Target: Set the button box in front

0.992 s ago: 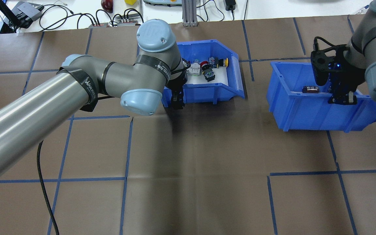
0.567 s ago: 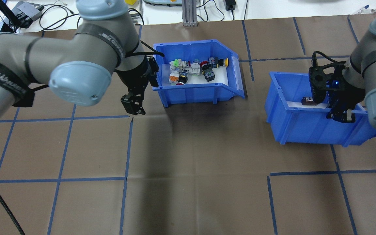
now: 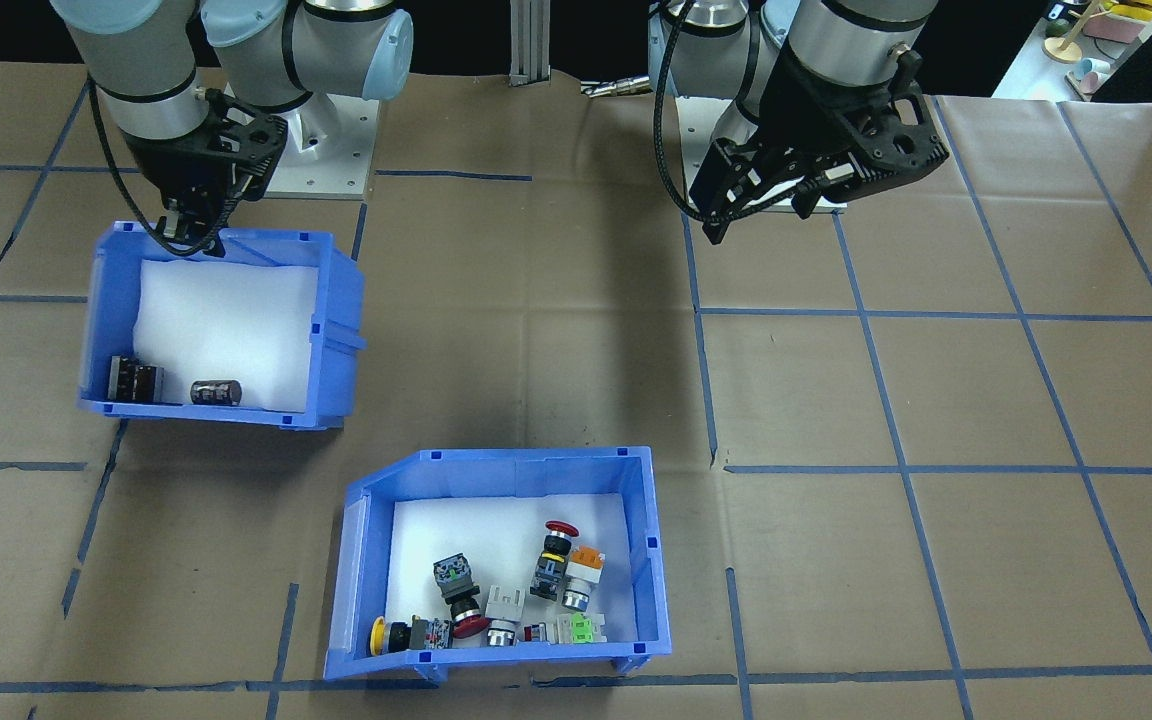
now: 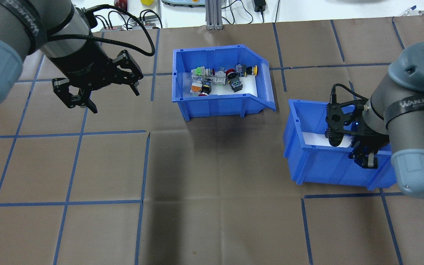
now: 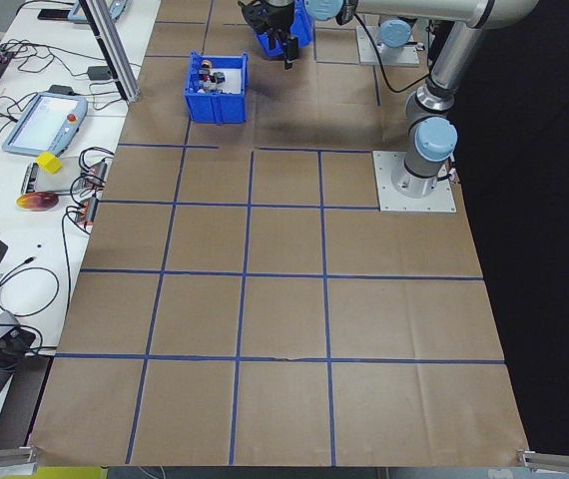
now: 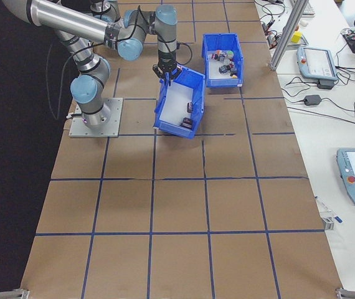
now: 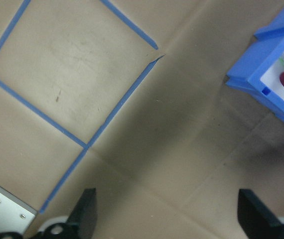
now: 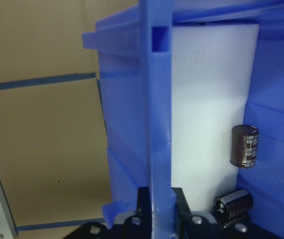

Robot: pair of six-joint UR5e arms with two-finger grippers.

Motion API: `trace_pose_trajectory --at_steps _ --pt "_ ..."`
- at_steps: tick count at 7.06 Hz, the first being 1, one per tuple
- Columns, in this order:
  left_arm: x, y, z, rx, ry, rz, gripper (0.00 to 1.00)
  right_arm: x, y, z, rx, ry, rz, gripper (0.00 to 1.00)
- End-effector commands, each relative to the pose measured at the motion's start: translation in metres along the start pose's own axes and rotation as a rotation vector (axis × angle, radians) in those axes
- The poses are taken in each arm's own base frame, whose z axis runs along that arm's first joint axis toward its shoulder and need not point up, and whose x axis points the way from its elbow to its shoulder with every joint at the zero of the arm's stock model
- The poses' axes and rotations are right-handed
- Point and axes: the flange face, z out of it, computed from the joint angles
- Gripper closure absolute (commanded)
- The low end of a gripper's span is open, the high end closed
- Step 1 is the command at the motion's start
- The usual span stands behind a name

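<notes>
Brown table [image 4: 212, 221]; button box [image 4: 221, 82] far-side

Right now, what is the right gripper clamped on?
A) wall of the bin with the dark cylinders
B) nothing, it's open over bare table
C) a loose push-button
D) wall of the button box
A: the right gripper pinches the near wall of the blue bin that holds dark cylinders; the button box sits apart, untouched.

Button box [image 4: 222, 96] sits between left gripper [image 4: 98, 90] and second bin [image 4: 318, 167].
</notes>
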Motion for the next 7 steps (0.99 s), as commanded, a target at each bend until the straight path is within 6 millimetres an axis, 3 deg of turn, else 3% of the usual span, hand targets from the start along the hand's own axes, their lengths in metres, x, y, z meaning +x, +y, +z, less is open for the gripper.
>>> trace_pose_trajectory --at_steps 1,3,5,7 --pt "-0.008 0.007 -0.016 0.025 0.001 0.338 0.01 -0.035 -0.063 -0.001 -0.006 0.019 0.03 0.97" --pt "-0.01 0.007 -0.008 0.015 -0.014 0.351 0.01 -0.06 -0.104 -0.011 0.006 0.054 0.049 0.97" --pt "-0.013 0.005 -0.005 0.038 -0.029 0.388 0.01 -0.076 -0.14 -0.008 0.008 0.056 0.054 0.97" --pt "-0.014 0.002 -0.001 0.031 -0.038 0.591 0.01 -0.079 -0.192 -0.012 -0.034 0.073 0.054 0.97"
